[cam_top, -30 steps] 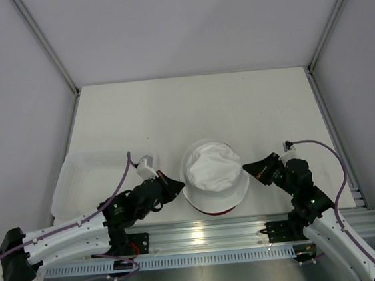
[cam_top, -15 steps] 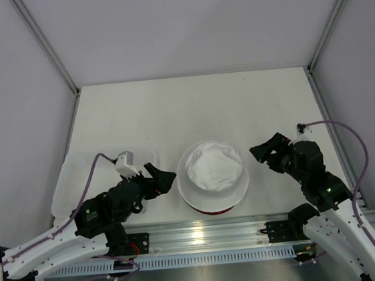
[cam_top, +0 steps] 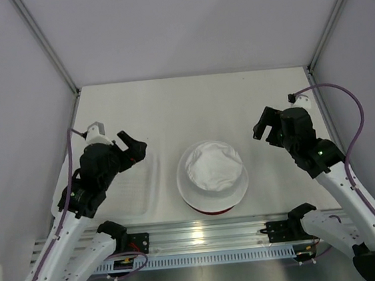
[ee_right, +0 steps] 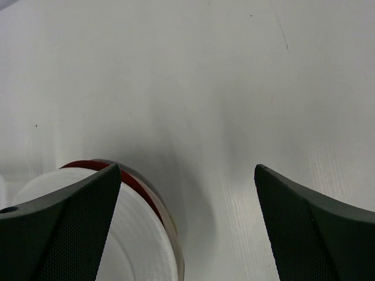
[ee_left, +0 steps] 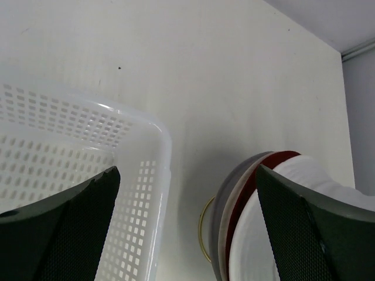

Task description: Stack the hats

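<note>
The hats sit in one stack on the table near its front edge. The white hat (cam_top: 213,176) is on top, crown up. A sliver of the dark red hat (cam_top: 215,211) shows under its front brim. In the left wrist view the white hat (ee_left: 263,246), the dark red brim (ee_left: 246,199) and a greyish beige brim (ee_left: 220,216) lie layered. The right wrist view shows the same white hat (ee_right: 135,246) and red brim (ee_right: 140,190). My left gripper (cam_top: 133,148) hangs open to the stack's left, above the tray. My right gripper (cam_top: 266,127) hangs open to its right. Neither holds anything.
A clear perforated plastic tray (ee_left: 146,175) lies left of the stack, partly under my left arm (cam_top: 88,184). A thin yellowish loop (ee_left: 202,228) peeks out from beneath the hats on the tray side. White walls enclose the table on three sides.
Both grippers opened and drew back and up from the hat stack, the left toward the tray, the right toward the right wall. The white hat stayed on the stack.
</note>
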Controlling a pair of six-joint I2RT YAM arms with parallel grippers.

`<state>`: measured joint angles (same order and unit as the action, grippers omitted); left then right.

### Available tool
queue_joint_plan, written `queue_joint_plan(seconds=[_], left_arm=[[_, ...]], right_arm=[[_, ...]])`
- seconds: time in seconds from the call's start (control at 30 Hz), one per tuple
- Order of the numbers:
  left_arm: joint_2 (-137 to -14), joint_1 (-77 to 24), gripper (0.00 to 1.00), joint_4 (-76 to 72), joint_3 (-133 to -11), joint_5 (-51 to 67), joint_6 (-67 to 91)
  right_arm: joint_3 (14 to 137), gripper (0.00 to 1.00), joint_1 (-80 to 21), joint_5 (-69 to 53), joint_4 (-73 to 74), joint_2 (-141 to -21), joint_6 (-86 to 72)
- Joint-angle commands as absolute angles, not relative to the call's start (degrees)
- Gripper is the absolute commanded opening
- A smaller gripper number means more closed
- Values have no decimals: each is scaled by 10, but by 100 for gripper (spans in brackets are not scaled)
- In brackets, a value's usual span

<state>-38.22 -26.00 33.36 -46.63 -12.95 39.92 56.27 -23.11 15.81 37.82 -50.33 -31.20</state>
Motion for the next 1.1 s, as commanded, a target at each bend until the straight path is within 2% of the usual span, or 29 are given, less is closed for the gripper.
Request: queue_joint_plan(seconds=[0.0,0.1,0.3,0.8,1.07], left_arm=[[-406,-186,100,330,-494,53,338],[-404,-136,99,333,-488,122,330],[-403,-107,99,369,-477,140,331],[-267,-107,100,459,-457,55,300],[-297,-107,99,476,-452,61,288]], right_arm=[[587,99,-224,187,363,-486,-286],[587,99,-217,178,361,-477,-298],[586,99,-200,133,402,-488,-299],[580,99,-199,127,454,-462,-324],[572,99,-199,155,427,-443,-330]])
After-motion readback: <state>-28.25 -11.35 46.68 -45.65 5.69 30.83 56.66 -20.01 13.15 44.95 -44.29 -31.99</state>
